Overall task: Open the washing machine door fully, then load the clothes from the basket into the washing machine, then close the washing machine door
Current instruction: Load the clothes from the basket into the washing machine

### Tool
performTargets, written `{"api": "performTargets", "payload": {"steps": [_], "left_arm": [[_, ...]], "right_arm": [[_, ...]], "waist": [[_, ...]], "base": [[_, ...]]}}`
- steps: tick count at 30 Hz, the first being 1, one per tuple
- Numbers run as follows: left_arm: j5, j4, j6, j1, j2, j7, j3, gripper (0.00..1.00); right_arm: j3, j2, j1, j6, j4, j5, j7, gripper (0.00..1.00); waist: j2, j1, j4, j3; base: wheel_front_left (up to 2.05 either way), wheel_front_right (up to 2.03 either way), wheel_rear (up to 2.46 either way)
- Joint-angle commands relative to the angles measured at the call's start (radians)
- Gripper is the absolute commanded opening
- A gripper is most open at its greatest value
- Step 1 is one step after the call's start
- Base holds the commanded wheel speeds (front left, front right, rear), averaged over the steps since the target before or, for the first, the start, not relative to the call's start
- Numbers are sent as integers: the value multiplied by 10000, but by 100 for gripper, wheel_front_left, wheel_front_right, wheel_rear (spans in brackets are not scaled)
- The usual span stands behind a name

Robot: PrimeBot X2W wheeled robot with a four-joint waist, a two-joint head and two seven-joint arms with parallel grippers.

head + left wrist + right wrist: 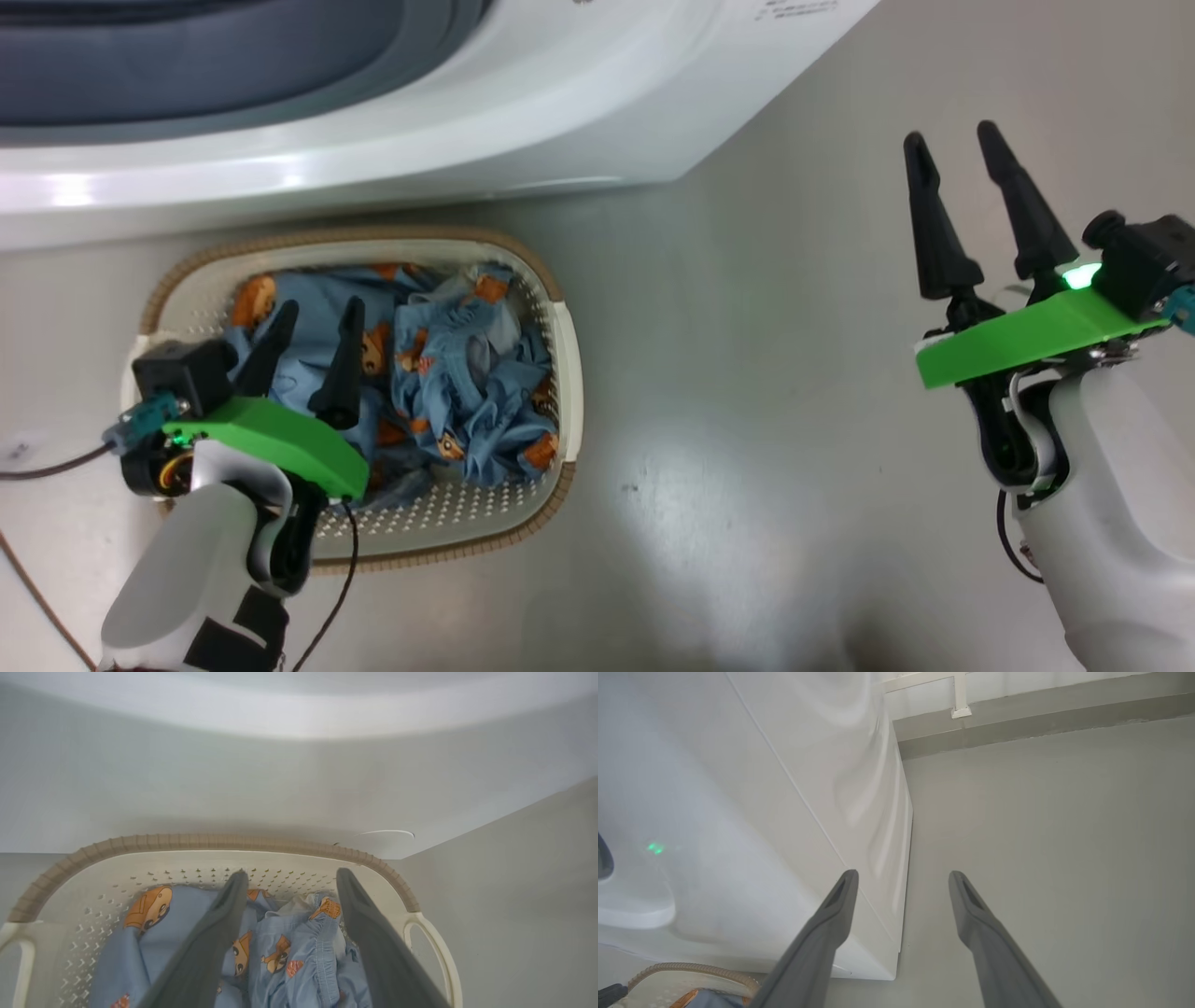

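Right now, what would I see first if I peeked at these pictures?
Blue bear-print clothes heaped in the cream basket on the grey floor, just in front of the big white washing machine. The left gripper hangs open right over the clothes, while the right gripper is open off to the side above the floor.

left tool (321, 306): jaws wide, low at left | right tool (951, 135): jaws wide, off to the right

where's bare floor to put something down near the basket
The widest free patch is the grey floor between the basket and the right gripper, out from the washing machine corner. Crowded: the basket, full of clothes with the open left gripper over them, close to the machine's front.
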Motion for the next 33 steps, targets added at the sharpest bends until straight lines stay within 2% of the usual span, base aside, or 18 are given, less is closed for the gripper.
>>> {"api": "performTargets", "payload": {"steps": [1,6,23,33], "left_arm": [[-95,21,-37,-38,263,27,98,100],[-310,410,-61,-163,208,290,-555,100],[-2429,2206,-66,-1094,110,1718,-2643,100],[-2804,3696,-66,-1416,157,2044,-3593,100]], "right_arm": [[63,32,93,54,-231,-134,-92,100],[-21,98,-4,54,-254,-158,-92,100],[85,168,-201,54,-254,-106,-92,100],[25,338,-283,54,-404,-88,-92,100]], "waist": [[-1,-1,-105,345],[-1,-1,-238,515],[-1,-1,-758,700],[-1,-1,-1387,965]], "base": [[0,0,0],[0,0,0],[0,0,0],[0,0,0]]}}
